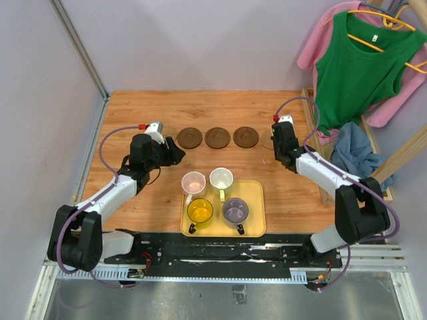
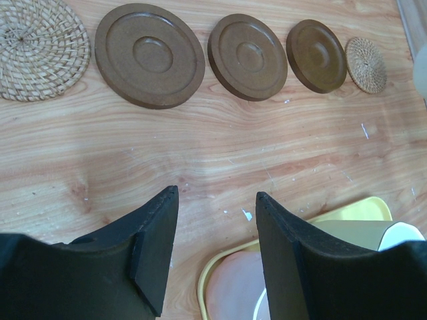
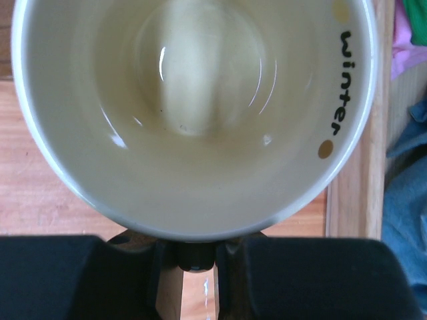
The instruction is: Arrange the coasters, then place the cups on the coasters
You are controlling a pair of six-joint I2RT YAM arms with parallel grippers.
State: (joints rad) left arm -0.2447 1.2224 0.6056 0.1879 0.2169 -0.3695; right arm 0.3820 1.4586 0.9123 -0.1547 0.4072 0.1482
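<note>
Left end effector (image 2: pixel 217 199): spread, over surface (image 2: pixel 200 150) beside yellow tray (image 1: pixel 262 213). Right end effector (image 3: pixel 197 257): pinching handle of cream cup (image 3: pixel 193 133) near row's right end. One row: three wooden coasters (image 2: pixel 149 55), two woven coasters (image 2: pixel 40 50). Four on tray: pink cup (image 1: pixel 193 181), white cup (image 1: pixel 221 177), yellow cup (image 1: pixel 199 210), purple cup (image 1: pixel 235 210).

You have a light wooden tabletop (image 1: pixel 133 113) with a row of five discs across its far part. Three dark brown round grooved coasters (image 1: pixel 217 137) sit in the middle. A woven straw-coloured round coaster (image 2: pixel 40 50) lies at the left end, and a second woven coaster (image 2: pixel 366 65) at the right. Nearer you lies a yellow rectangular tray (image 1: pixel 255 189).
</note>
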